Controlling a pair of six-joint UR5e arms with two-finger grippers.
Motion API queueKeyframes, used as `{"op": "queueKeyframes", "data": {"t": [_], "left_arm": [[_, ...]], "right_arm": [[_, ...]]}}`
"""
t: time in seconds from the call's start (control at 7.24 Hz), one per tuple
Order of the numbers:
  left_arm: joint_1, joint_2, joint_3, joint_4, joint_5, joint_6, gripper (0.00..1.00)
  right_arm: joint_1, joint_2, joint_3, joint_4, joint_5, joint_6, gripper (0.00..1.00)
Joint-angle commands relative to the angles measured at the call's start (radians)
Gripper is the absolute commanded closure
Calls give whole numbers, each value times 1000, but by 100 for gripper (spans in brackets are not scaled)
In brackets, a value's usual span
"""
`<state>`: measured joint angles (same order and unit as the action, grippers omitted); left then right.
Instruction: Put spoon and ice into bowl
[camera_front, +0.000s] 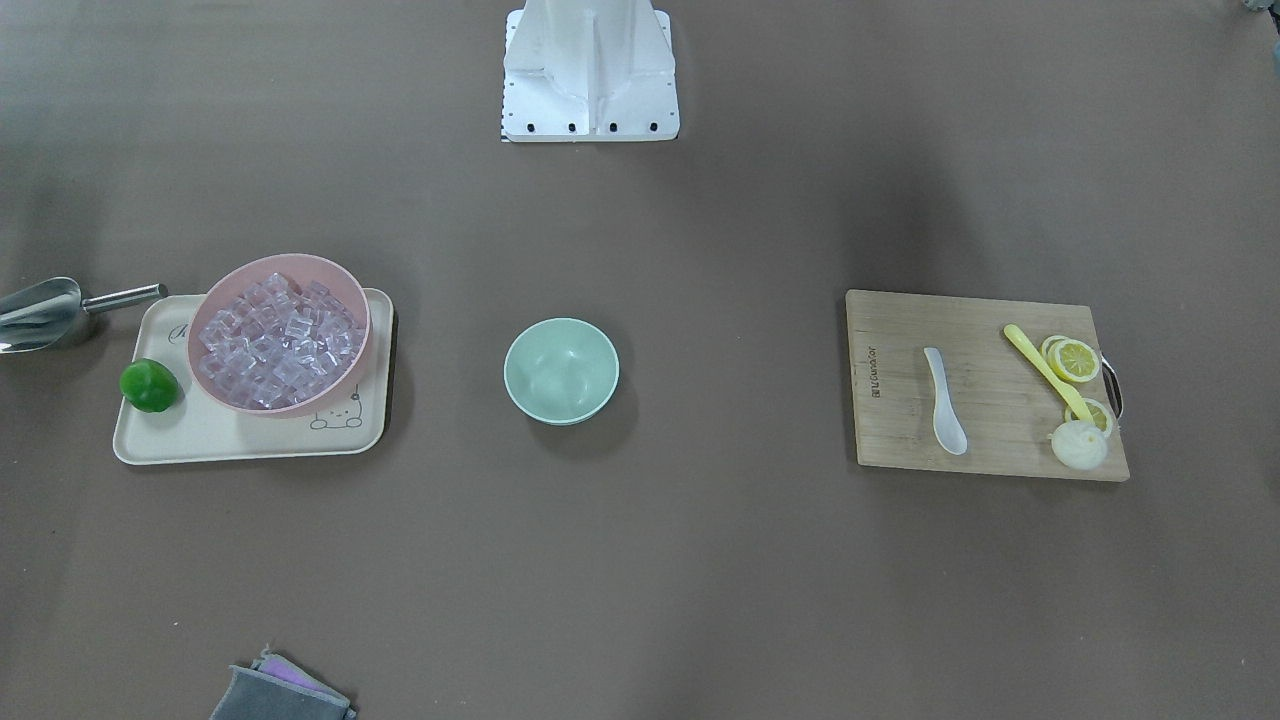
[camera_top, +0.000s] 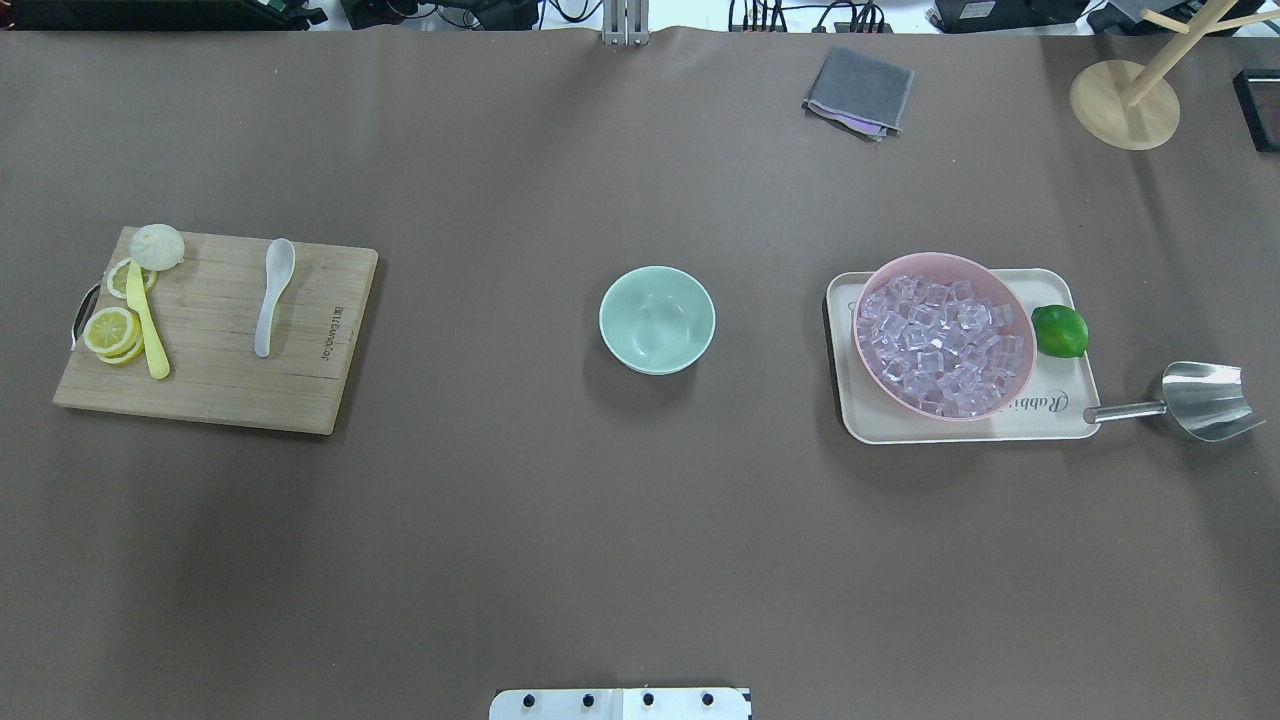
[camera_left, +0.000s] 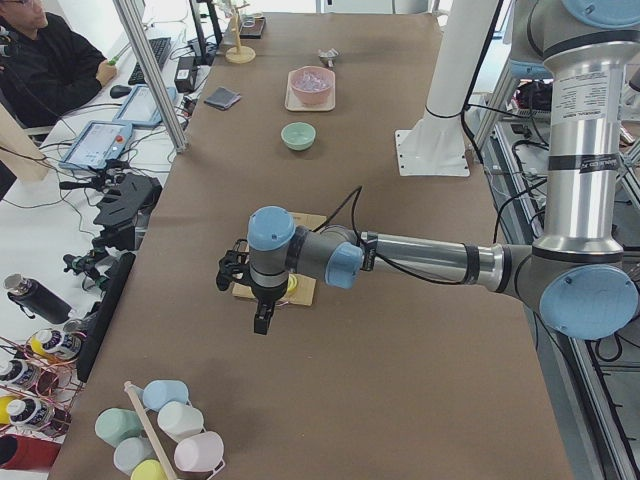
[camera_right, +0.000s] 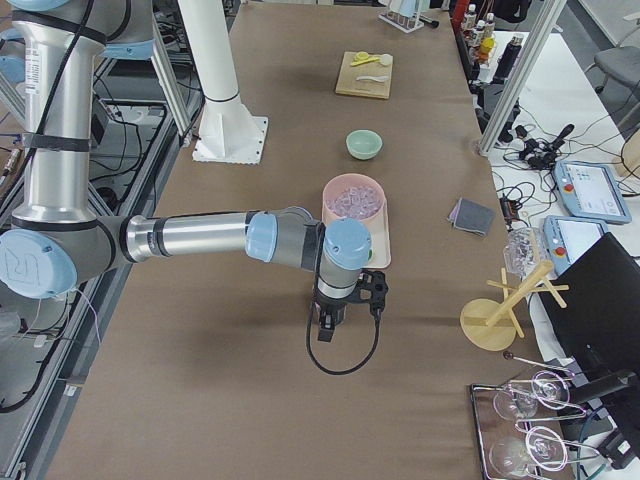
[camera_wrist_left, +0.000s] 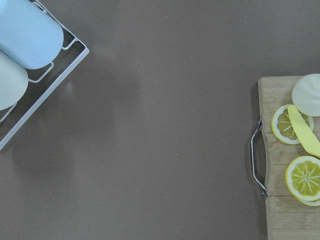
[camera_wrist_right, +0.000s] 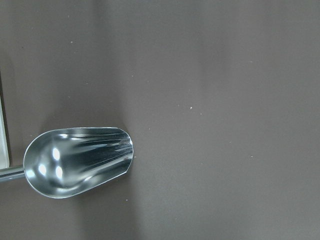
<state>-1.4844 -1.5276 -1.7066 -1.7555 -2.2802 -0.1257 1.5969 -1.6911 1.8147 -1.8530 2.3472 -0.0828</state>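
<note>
We find the spoon (camera_top: 272, 295) lying flat on a wooden cutting board (camera_top: 210, 390) toward the worktop's left end, scoop pointing to the far edge. A yellow utensil (camera_top: 148, 335) and lemon slices (camera_top: 110, 330) lie on the same board, apart from the spoon. The bowl (camera_top: 657, 320) stands at the worktop's middle. Toward the right end, the ice (camera_top: 940, 345) fills a pink bowl (camera_top: 940, 256) on a cream tray (camera_top: 1040, 420), with a lime (camera_top: 1059, 331) just beside it. A steel scoop (camera_top: 1205, 400) lies off the tray, nearer the right end.

The left gripper (camera_left: 260, 326) hangs above the left end, past the board. The right gripper (camera_right: 325, 330) hangs above the right end. For these 2, we cannot tell whether the fingers are spread or pressed together.
</note>
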Motion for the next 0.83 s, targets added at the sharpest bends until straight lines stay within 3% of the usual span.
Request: {"op": "queueKeyframes", "data": {"t": [0.0, 0.55, 0.69], "left_arm": [[1, -11, -33, -2, -25, 0, 2], [3, -109, -88, -4, -68, -12, 2], [30, -143, -88, -6, -74, -144, 2]], "right_arm": [[0, 2, 24, 3, 16, 0, 0], [-2, 42, 37, 29, 47, 0, 0], [-2, 42, 35, 31, 76, -2, 0]]}}
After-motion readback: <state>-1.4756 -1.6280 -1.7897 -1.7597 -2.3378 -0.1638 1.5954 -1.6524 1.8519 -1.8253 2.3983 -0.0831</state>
